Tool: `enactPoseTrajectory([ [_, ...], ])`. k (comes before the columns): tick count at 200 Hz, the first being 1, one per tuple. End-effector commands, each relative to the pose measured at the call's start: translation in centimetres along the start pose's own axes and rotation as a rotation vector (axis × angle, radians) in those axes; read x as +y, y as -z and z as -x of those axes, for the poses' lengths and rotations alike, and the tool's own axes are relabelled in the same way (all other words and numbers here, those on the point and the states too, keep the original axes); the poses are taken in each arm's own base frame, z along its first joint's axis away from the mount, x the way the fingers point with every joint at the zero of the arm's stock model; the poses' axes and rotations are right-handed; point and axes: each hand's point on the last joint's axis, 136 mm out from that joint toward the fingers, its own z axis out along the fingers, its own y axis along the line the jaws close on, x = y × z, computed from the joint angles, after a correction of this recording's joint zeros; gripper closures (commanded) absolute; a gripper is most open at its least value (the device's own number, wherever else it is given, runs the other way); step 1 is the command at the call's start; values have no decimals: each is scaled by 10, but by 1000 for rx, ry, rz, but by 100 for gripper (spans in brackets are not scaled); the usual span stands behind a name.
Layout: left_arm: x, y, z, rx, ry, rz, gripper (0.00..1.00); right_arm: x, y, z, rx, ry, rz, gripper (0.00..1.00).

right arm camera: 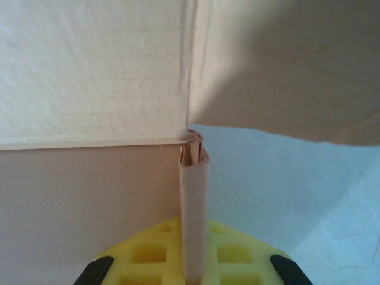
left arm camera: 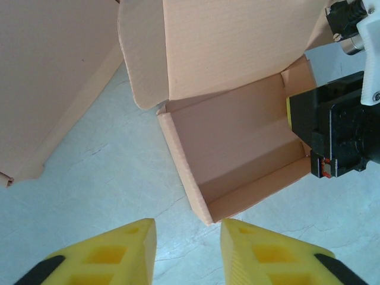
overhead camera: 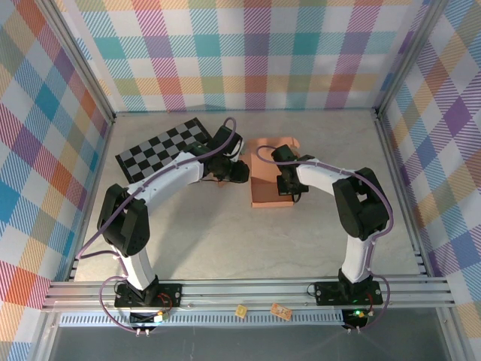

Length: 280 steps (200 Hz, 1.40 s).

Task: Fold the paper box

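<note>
Pale marbled tabletop point(overhead camera: 225, 248), fenced by plaid walls point(overhead camera: 255, 53), carries the salmon-pink corrugated cardboard box point(overhead camera: 263, 192) at its middle, half-formed with a lid flap standing up. On one side the right gripper point(right arm camera: 195, 270) is clamped on the box's doubled side wall point(right arm camera: 195, 202). The left gripper point(left arm camera: 189, 249), fingers apart and empty, hangs just beside the box's near corner, which lies straight ahead, so the left arm looks best placed for the next fold.

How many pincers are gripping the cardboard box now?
1. The right pincer is shut on a folded wall of the box; the left pincer hangs apart above the table, open and empty.
</note>
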Motion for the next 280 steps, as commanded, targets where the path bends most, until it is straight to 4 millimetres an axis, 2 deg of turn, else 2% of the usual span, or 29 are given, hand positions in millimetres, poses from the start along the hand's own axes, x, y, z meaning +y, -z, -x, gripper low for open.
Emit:
enactPoseTrajectory([
  [1,5,13,-2,-2,37,-2,62,-6,3,0,-29,15,-4,100],
  [20,5,17,7,-18,61,-18,60,-4,15,4,-61,13,29,92],
  [69,14,29,48,-54,73,-36,50,-3,75,30,-155,-31,203,58],
  [87,11,31,63,-55,59,-70,44,-7,97,45,-183,-44,289,52],
  [108,2,17,69,22,29,-129,43,-15,112,66,-177,-54,372,49],
  [127,7,-1,61,115,12,-103,44,-28,116,84,-188,-69,400,48],
  [152,11,-13,61,122,-1,-93,44,-41,116,105,-192,-135,462,48],
  [184,3,-28,56,153,1,-118,45,-43,116,125,-151,-238,573,50],
  [223,-9,-38,47,176,-16,-119,48,-46,103,126,-57,-365,614,49],
  [263,-3,-48,47,161,-34,-54,54,-51,95,123,19,-469,637,49],
  [280,2,-46,53,129,-31,-17,55,-53,101,127,-15,-492,648,49],
])
